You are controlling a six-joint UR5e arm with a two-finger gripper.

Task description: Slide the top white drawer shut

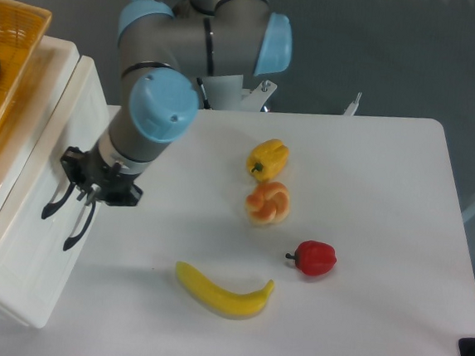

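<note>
White glossy plastic cabinet fills the near left corner; the top white drawer, its upper front panel, appears almost flush with the lower drawer front, so little or no travel seems left. Two black arched handles lie on the front, but which belongs to which drawer cannot be told. The arm's dark hand sits against the front at the handles; its fingers are slightly apart, not pinched. Best practice: push square to the panel, slow and straight, stopping on resistance without tipping the cabinet. Farther out on the tabletop: yellow banana, red pepper, orange pastry, yellow pepper. Orange wicker basket sits on top, far left.
</note>
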